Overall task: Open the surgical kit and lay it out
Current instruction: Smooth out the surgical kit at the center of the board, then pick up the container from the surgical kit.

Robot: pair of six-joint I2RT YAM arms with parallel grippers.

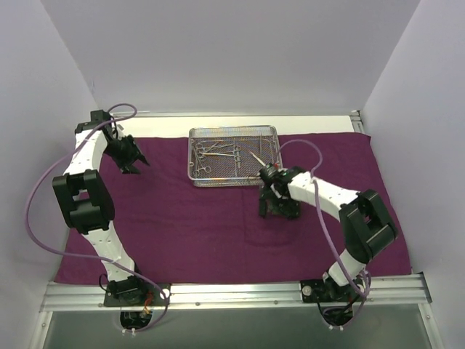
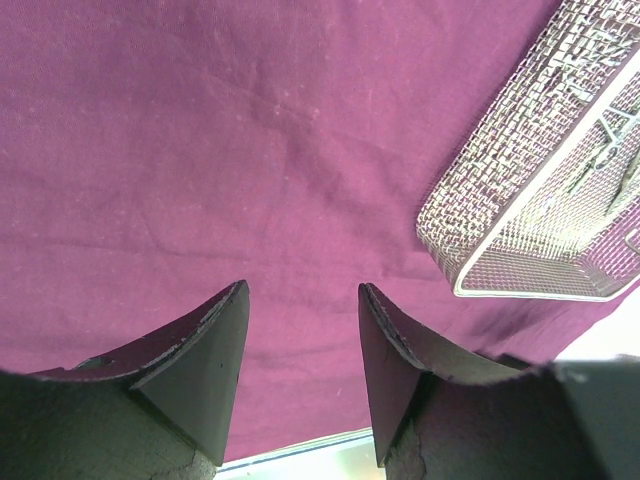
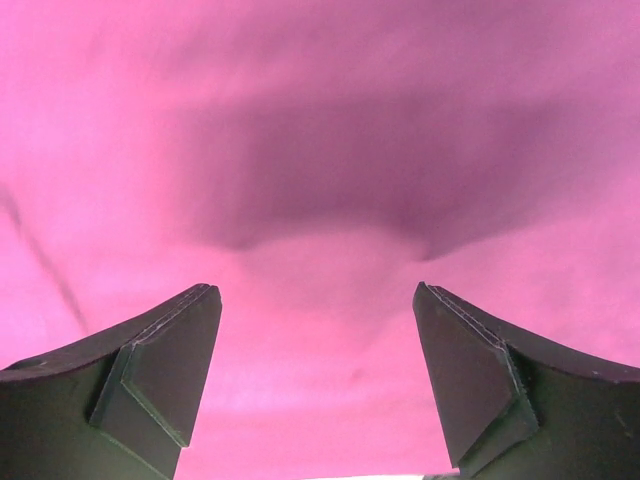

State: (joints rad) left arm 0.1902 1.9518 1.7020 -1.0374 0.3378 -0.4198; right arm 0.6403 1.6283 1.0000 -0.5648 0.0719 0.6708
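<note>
Cloth wrap [image 1: 218, 233] is being shown fully opened and spread flat over the surface [image 1: 312, 122], reaching well to the left, right and front of the wire-mesh tray [image 1: 232, 183]. By judgement, it is being used as a clean field for the laying out. The tray is being carried on the cloth's far middle, so room is being left in front of it. The right gripper [image 3: 315, 290] is being held just in front of the tray's right near corner, low over bare cloth. Its jaws are spread wide and empty, probably in readiness for a reach into the tray. The left gripper [image 2: 302, 290] is being held to the left of the tray, moderately parted, with nothing between its fingers. The forceps and tweezers [image 1: 218, 150] are being contained inside the tray, none yet laid out.
</note>
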